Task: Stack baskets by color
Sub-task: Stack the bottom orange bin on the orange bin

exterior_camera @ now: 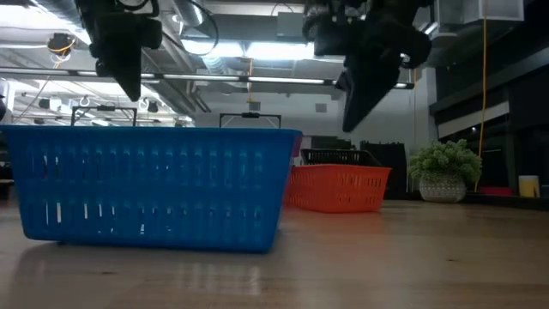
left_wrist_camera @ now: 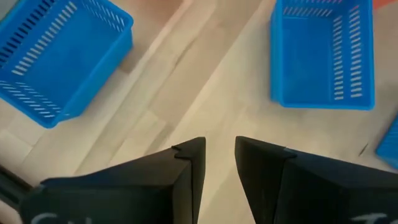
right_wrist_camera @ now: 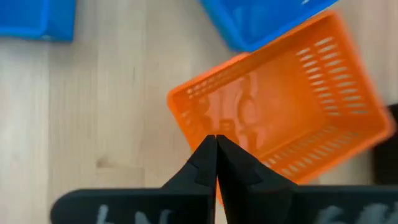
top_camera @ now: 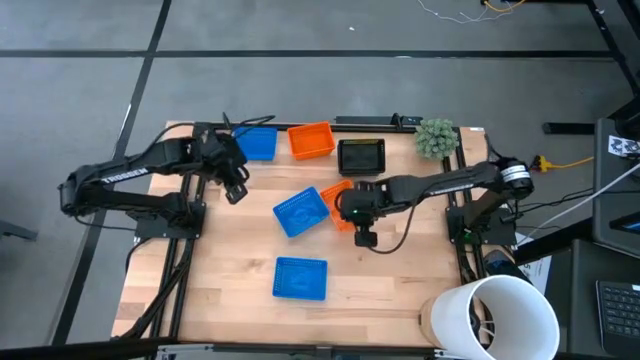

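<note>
Three blue baskets lie on the table: one at the far left (top_camera: 258, 143), one in the middle (top_camera: 300, 212), one toward the near edge (top_camera: 300, 278) (exterior_camera: 154, 189). One orange basket (top_camera: 311, 140) stands at the far side, with a black basket (top_camera: 361, 156) to its right. Another orange basket (top_camera: 338, 205) (right_wrist_camera: 280, 118) lies against the middle blue one. My right gripper (top_camera: 364, 236) (right_wrist_camera: 216, 140) (exterior_camera: 353, 116) hangs shut above that orange basket's near rim, clear of it. My left gripper (top_camera: 236, 190) (left_wrist_camera: 221, 162) hovers open over bare wood near the far blue basket (left_wrist_camera: 59, 56), with nothing between its fingers.
A small green plant (top_camera: 436, 137) (exterior_camera: 444, 172) stands at the table's far right corner. A large white bucket (top_camera: 495, 315) stands off the near right corner. Bare wood lies on the left side and along the near right of the table (top_camera: 400, 290).
</note>
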Tool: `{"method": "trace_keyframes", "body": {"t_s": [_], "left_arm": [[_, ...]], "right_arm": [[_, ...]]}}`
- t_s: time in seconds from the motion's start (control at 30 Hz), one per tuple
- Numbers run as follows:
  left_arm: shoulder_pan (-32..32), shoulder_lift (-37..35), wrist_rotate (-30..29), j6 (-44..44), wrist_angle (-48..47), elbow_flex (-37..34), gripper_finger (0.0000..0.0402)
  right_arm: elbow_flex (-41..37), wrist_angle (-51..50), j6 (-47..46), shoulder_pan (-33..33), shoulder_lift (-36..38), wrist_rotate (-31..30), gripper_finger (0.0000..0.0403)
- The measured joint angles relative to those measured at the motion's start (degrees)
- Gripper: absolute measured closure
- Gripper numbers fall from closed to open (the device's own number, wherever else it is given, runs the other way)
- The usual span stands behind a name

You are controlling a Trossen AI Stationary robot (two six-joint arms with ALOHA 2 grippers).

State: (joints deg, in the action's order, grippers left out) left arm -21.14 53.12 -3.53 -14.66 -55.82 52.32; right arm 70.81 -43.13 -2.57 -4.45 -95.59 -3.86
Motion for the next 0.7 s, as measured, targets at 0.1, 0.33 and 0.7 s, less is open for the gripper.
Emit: {"method": "trace_keyframes", "body": {"t_s": [0.1,0.33,0.7], "left_arm": [[0.0,0.7,0.0,0.0,-0.1,-0.5,0.0323],[0.0,0.9,-0.2,0.0,0.2,-0.5,0.0323],[0.0,0.9,-0.2,0.2,0.2,-0.5,0.0323]], "right_arm": [[0.0,0.0,0.3,0.2,-2.3,4.6,0.0382],[0.0,0.0,0.5,0.3,-5.0,11.4,0.0306],[0.0,-1.3,6.0,0.3,-6.4,3.5,0.0249]]}}
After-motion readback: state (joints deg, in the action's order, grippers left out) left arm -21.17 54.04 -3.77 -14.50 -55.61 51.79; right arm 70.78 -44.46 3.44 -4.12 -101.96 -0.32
